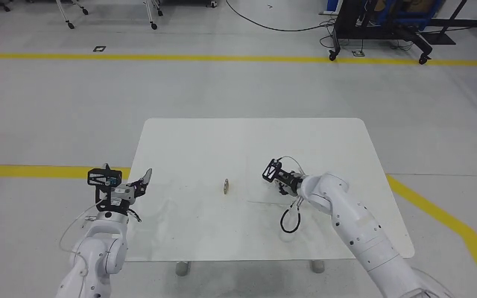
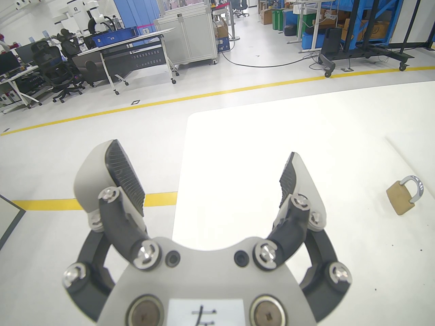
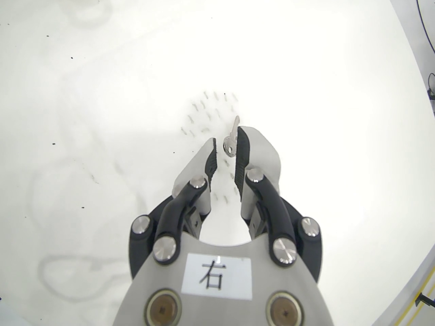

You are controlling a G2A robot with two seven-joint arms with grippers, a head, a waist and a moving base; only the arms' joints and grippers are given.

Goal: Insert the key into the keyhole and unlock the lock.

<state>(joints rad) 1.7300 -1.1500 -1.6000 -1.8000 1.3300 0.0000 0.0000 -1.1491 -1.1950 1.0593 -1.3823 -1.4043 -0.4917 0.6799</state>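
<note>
A robotics lab in an industrial hall. Yellow lines [image 2: 210, 94] mark a pale floor, and blue racks [image 2: 357, 8] hold crates and boxes. Desks with office chairs [image 2: 51, 69] stand near a white robot arm [image 2: 91, 11] and a glazed, metal-framed enclosure [image 2: 183, 18]. A cable [image 2: 258, 66] trails past the white tabletop [image 2: 272, 144].

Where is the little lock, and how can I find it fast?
Look at the big white table. Near its middle, between the left hand and the right hand, sits a small padlock. It's the only golden-brown, boxy thing with a shiny silver loop on top; the key by the right hand is thin and all silver.
</note>
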